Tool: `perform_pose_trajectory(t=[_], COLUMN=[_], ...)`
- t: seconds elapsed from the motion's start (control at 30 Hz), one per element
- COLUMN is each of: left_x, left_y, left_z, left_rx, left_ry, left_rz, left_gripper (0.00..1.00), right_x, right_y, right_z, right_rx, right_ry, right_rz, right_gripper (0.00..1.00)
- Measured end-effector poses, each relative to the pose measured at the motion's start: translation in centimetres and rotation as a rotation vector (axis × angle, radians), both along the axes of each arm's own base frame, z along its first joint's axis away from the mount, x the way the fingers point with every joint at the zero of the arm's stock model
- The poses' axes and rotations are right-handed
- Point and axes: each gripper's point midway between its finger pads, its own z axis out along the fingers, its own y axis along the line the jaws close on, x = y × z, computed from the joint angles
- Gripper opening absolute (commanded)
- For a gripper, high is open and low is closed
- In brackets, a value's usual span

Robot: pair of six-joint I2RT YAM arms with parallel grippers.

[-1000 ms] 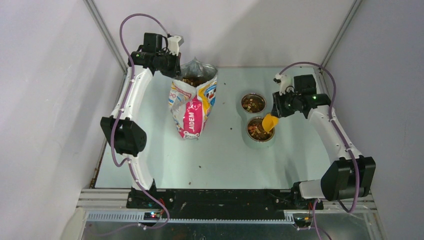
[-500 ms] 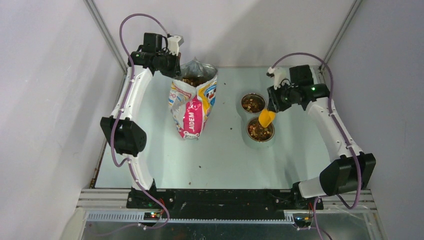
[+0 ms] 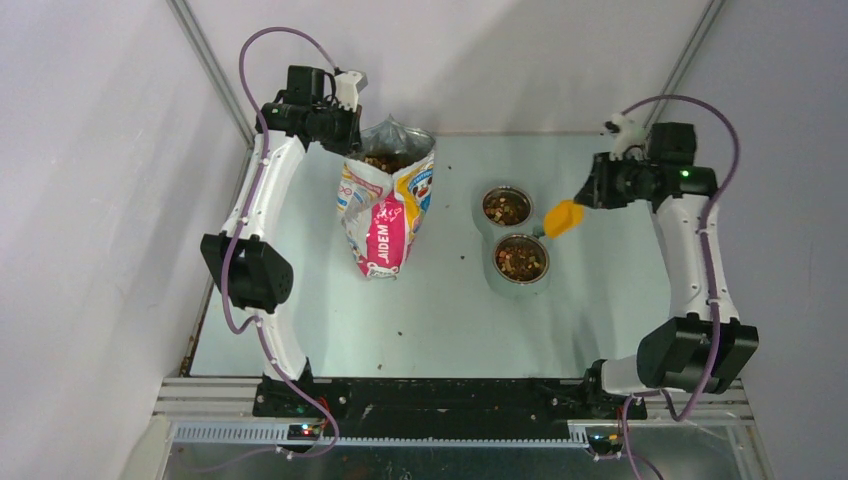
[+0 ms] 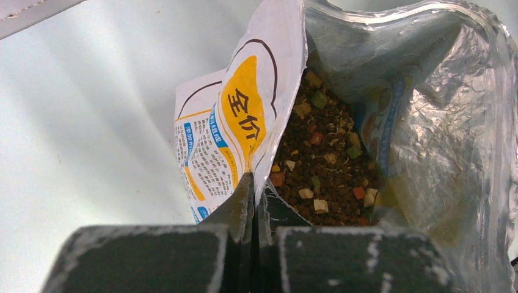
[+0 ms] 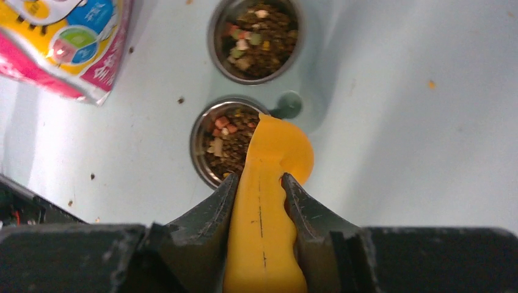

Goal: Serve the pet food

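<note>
Pet food (image 4: 324,165) lies as a brown heap with coloured bits inside the open printed bag (image 3: 385,205), which stands at the table's back left. My left gripper (image 4: 255,186) is shut on the bag's rim (image 4: 269,104) and holds the mouth open. Two steel bowls hold kibble: the far one (image 3: 507,206) and the near one (image 3: 521,259), both also in the right wrist view (image 5: 256,36) (image 5: 221,143). My right gripper (image 5: 259,183) is shut on the yellow scoop's handle (image 5: 262,226); the scoop (image 3: 563,218) hangs in the air to the right of the bowls.
Loose kibble crumbs (image 3: 400,331) lie scattered on the pale green table. The bag's pink bottom corner (image 5: 73,55) shows in the right wrist view. The frame's metal posts and grey walls close in the back and sides.
My right gripper has swung the scoop from over the near bowl up and to the right, away from the bowls. The left arm and the bag have not moved.
</note>
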Motion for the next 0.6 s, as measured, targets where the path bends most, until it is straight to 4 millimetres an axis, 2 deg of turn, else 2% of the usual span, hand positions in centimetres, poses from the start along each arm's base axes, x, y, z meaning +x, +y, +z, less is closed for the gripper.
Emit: perform_pose_trajectory(t=[0.1, 0.2, 0.4, 0.6], left_x=[0.0, 0.0, -0.1, 0.0], left_y=[0.0, -0.1, -0.3, -0.3], left_z=[0.0, 0.0, 0.1, 0.2], left_rx=[-0.001, -0.003, -0.015, -0.019], left_ry=[0.000, 0.000, -0.002, -0.004], left_rz=[-0.001, -0.004, -0.015, -0.016], left_gripper=[0.03, 0.03, 0.03, 0.03], right_x=[-0.1, -1.0, -3.4, -7.1], right_y=[-3.2, -4.1, -3.6, -0.9], right_z=[-0.2, -0.6, -1.9, -6.6], right_rx=[0.017, 0.040, 0.101, 0.175], right_ry=[0.021, 0.067, 0.202, 0.449], right_rz=[-0.080, -0.070, 0.130, 0.305], right_gripper=[0.00, 0.00, 0.00, 0.00])
